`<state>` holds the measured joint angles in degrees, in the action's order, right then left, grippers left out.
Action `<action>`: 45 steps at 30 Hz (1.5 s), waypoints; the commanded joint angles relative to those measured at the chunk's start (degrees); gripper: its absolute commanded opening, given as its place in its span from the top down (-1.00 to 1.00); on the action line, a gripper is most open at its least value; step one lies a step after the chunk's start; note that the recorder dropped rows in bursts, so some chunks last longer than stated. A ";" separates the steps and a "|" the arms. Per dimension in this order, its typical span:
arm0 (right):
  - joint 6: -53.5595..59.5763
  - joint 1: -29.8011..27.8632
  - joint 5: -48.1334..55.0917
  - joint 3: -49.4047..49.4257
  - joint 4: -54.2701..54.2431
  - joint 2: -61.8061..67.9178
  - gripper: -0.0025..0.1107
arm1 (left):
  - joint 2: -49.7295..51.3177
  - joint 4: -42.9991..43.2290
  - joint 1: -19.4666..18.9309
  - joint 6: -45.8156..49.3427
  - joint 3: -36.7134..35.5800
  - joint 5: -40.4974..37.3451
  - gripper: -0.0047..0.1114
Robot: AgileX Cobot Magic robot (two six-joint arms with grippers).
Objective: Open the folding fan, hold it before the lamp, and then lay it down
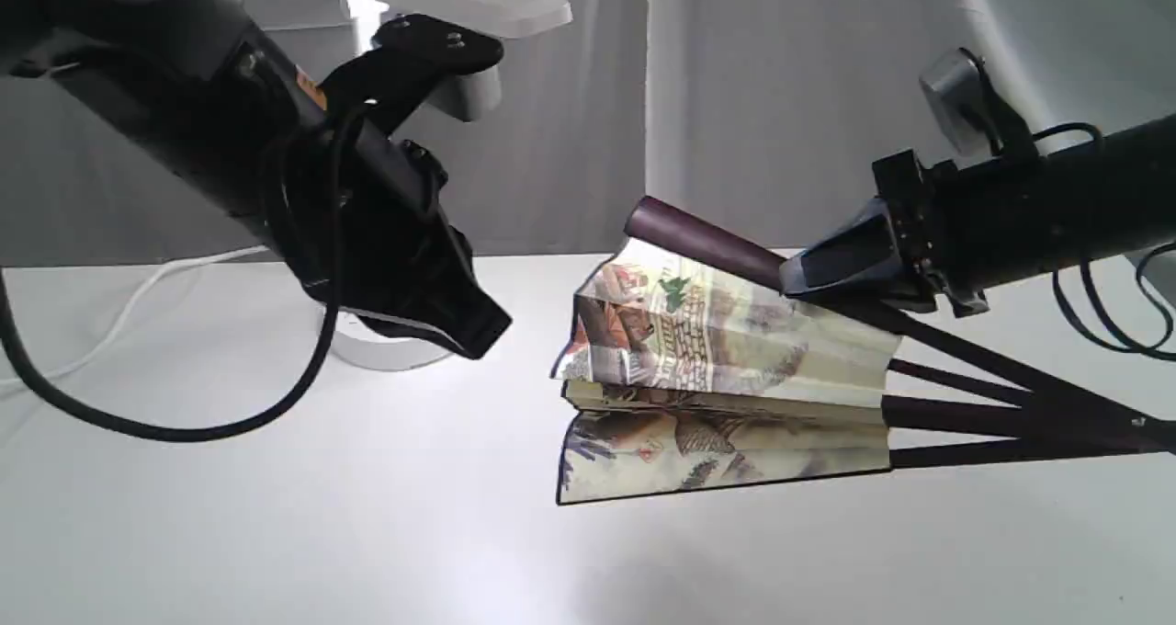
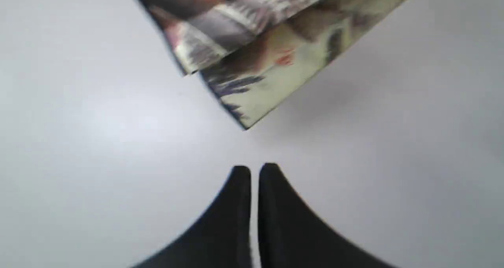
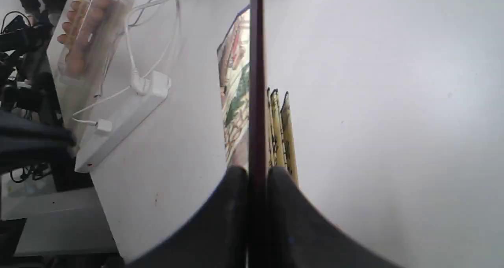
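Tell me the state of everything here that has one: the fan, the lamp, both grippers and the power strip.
folding fan: partly open, top guard raised.
lamp: appears lit, with a glow under its head.
left gripper: shut, holding nothing, near the fan's corner.
right gripper: shut on the fan's top guard.
power strip: has a white plug in it.

Bright lamp (image 1: 441, 0) glare washes the table (image 1: 276, 533); left wrist view blurred, right wrist edges warped

White table (image 1: 276, 533): fan (image 1: 726, 441), lamp (image 1: 372, 354), cord (image 1: 138, 299)
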<state>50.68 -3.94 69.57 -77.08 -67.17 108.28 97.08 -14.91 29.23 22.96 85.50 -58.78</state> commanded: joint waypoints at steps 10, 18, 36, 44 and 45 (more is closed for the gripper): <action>-5.31 -0.23 -2.77 3.45 5.22 -8.01 0.96 | -0.71 6.32 0.09 -12.50 -8.64 9.59 0.92; -5.31 -0.23 -2.98 7.39 5.32 -9.51 0.96 | -4.20 6.13 -1.00 -12.50 -16.21 12.82 0.92; -3.10 -0.23 -3.54 9.26 3.11 -9.51 0.96 | -15.58 5.21 -4.35 -12.42 -37.72 56.52 0.92; -0.65 -0.23 -4.74 9.26 2.54 -9.51 0.96 | -15.58 5.21 -4.35 -15.68 -42.99 69.91 0.92; -0.65 -0.23 -5.28 9.26 1.93 -9.51 0.96 | -15.58 5.21 -4.35 -17.07 -44.11 72.92 0.92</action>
<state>49.36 -3.94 64.99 -68.13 -63.12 99.48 82.12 -9.06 25.08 8.36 42.89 8.88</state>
